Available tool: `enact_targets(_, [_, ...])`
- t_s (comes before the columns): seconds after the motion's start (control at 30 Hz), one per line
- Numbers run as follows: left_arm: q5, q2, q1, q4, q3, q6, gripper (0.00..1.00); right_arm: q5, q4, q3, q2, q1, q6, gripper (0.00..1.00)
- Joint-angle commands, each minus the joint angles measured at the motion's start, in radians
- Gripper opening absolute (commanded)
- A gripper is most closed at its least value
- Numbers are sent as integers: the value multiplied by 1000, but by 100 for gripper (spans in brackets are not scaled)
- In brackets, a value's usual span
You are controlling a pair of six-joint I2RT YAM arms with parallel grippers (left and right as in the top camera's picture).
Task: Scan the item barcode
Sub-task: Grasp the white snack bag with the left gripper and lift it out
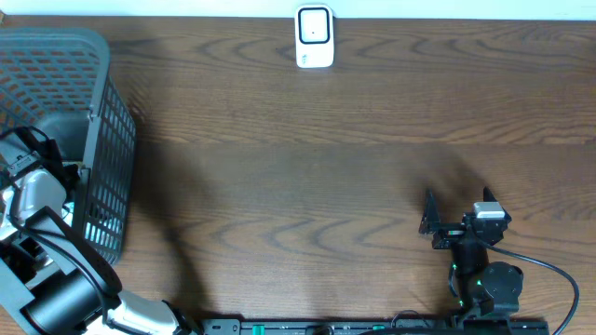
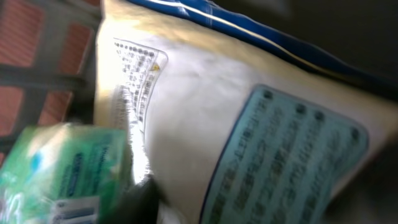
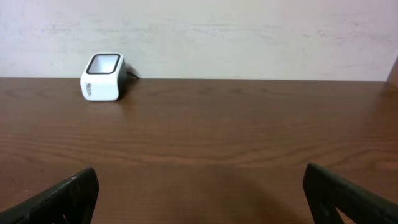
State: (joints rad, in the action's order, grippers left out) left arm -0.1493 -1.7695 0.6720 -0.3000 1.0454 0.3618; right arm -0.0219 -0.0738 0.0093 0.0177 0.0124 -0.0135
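- Cream pouch [image 2: 186,124]: one, lying inside the basket [image 1: 102,112] and filling most of the left wrist view.
- One green packet [image 2: 65,168] sits just beside the pouch in the basket and overlaps its lower corner.
- One grey mesh basket, one white barcode scanner [image 1: 315,37] and two arms are in view.
- The scanner stands upright on the wooden table [image 1: 307,177], well apart from the basket, at the far edge by the wall.
- The left arm [image 1: 42,200] is bent over the basket rim and reaches down inside.
- The left gripper is partly hidden in the overhead view. The wrist view is too close and blurred, but its fingers are partly open and closing; whether they are clamped on anything yet cannot be told.
- The right gripper [image 1: 426,212] is held up over the table, well apart from the basket. It points toward the wall with its fingers spread wide and nothing between them.
- The pouch is glossy and pale, with a dark blue band and a thin white stripe along one edge.
- It carries a large teal label panel [image 2: 280,162] with dark print and a patch of small print with a yellow triangle [image 2: 140,65]. All of the print is too blurred to read.
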Motion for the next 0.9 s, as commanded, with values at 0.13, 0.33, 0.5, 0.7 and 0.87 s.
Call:
enact_targets(0.13, [60, -39, -3, -16, -14, -67, 8, 2, -2, -3, -3, -13, 8, 99])
enact_targets(0.33, [91, 121, -3, 8, 2, -253, 7, 2, -2, -3, -3, -13, 7, 99])
enact_targets(0.5, [271, 331, 2, 77, 2, -293, 7, 2, -2, -3, -3, -13, 7, 99])
enact_targets(0.7, [277, 537, 2, 146, 2, -380, 7, 2, -2, -3, -3, -13, 7, 99])
enact_targets(0.87, [277, 678, 1, 174, 2, -457, 7, 2, -2, -3, -3, -13, 7, 99])
